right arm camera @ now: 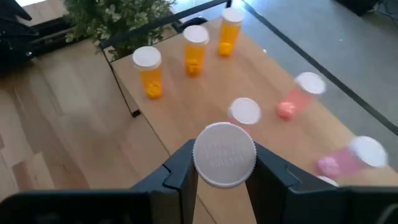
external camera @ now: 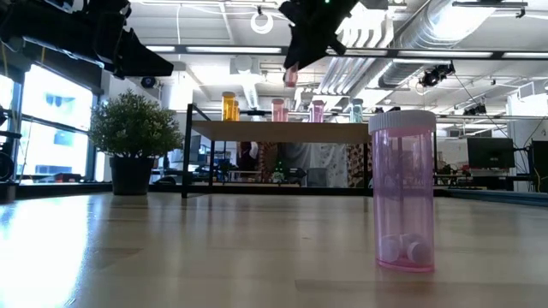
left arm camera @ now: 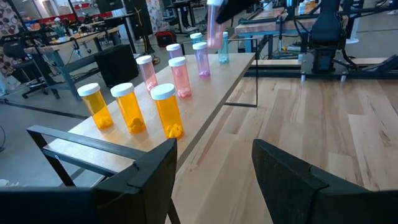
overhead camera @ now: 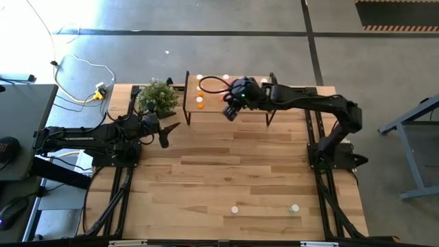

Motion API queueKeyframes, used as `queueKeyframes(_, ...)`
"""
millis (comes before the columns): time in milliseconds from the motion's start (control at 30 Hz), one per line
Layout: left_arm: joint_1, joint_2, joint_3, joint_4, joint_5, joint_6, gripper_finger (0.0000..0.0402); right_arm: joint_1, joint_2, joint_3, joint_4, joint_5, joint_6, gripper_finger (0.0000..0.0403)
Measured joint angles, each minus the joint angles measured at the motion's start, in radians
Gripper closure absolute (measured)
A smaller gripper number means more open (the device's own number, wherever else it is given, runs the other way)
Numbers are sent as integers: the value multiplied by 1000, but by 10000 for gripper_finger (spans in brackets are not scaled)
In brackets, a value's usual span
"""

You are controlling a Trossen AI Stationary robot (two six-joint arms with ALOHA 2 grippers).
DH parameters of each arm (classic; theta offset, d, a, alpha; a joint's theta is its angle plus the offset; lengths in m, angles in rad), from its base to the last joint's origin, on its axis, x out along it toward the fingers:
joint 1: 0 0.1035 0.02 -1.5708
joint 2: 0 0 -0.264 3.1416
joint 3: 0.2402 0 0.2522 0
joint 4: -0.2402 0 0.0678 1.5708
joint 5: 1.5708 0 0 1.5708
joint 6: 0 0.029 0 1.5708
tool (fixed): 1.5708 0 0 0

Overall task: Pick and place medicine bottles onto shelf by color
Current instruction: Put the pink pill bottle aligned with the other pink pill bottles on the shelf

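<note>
Right gripper: the dark two-finger right gripper (right arm camera: 224,171) hangs above the shelf, over its front edge near the middle, fingers closed on a white-capped light pink medicine bottle (right arm camera: 224,154); the low view shows that bottle (external camera: 291,75) lifted clear of the shelf top.
Left gripper: the dark left gripper (left arm camera: 214,168) waits over the worktop's left side, just off the shelf's left end, fingers spread apart with nothing between them.
Shelf: the small light wood shelf on black metal legs (overhead camera: 212,104) stands at the worktop's far edge, right of the plant.
Orange bottles: three orange white-capped bottles (left arm camera: 168,111) stand upright in a row at the shelf's left end.
Pink bottles: light pink ones (left arm camera: 179,77) stand upright next along the shelf, with pale purple bottles (left arm camera: 201,59) beyond them.
Green bottle: a pale green one (external camera: 356,110) stands further toward the shelf's right end.
Worktop bottles: a pink bottle (external camera: 402,192) and a second bottle (overhead camera: 294,208), apart from each other, stand near the worktop's near edge.
Plant: a green potted plant (overhead camera: 158,96) sits at the worktop's far left corner.
</note>
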Motion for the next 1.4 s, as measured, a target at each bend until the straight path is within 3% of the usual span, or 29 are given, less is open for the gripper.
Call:
queueKeyframes(500,0,0,0,-3,0,0,202,-2,135,32,51,-63,-20,300)
queueKeyframes(1400,0,0,0,-3,-8,0,202,-85,173,32,90,-114,-45,300)
